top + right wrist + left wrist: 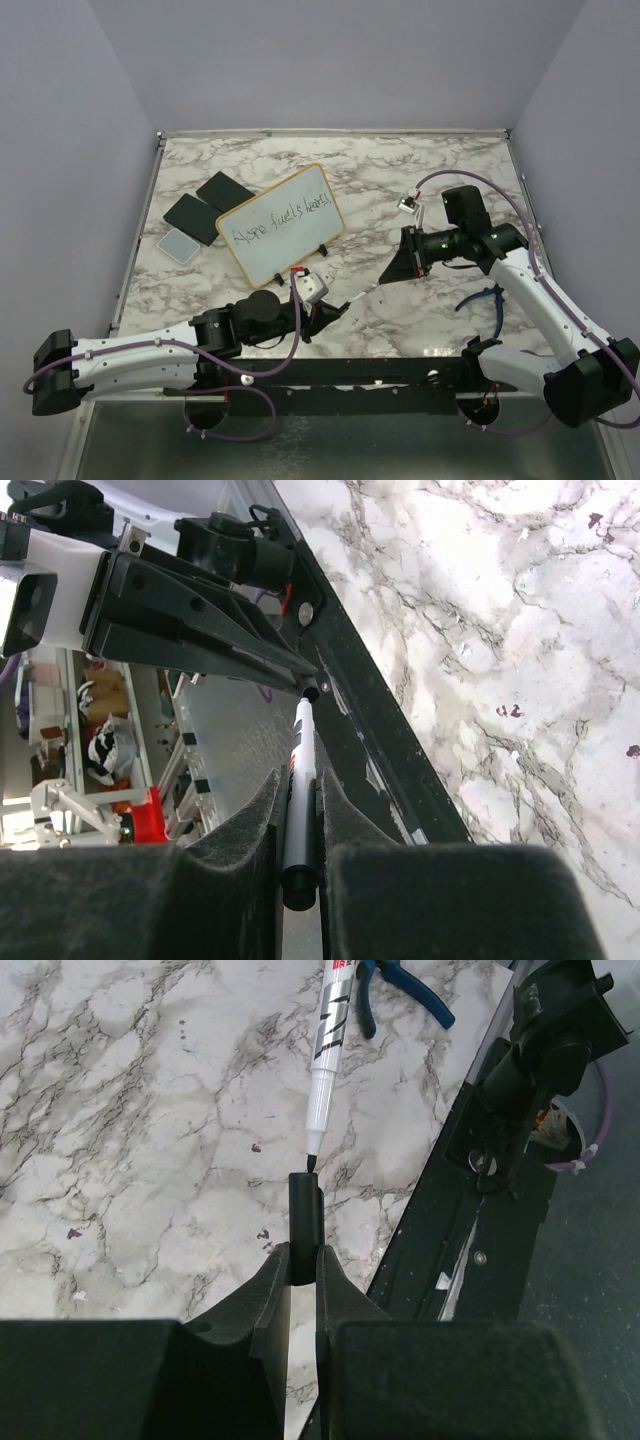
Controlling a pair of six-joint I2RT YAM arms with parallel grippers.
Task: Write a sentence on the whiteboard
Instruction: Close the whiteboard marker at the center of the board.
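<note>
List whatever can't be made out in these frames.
Sentence: top view, strokes too small to read with certainty.
Marker: left wrist view, rear end cut off by top edge.
Blue pliers: same view, head cut off by top edge.
Whiteboard: outside both wrist views.

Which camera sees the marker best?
The left wrist view: the marker is sharp, its bare tip at the black cap in the left hand. The right wrist view shows its back end, pinched in the right hand. From above it is a thin sliver.

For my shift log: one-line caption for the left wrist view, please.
Left hand pinches the black cap, marker tip at its mouth; blue pliers lie beyond.
</note>
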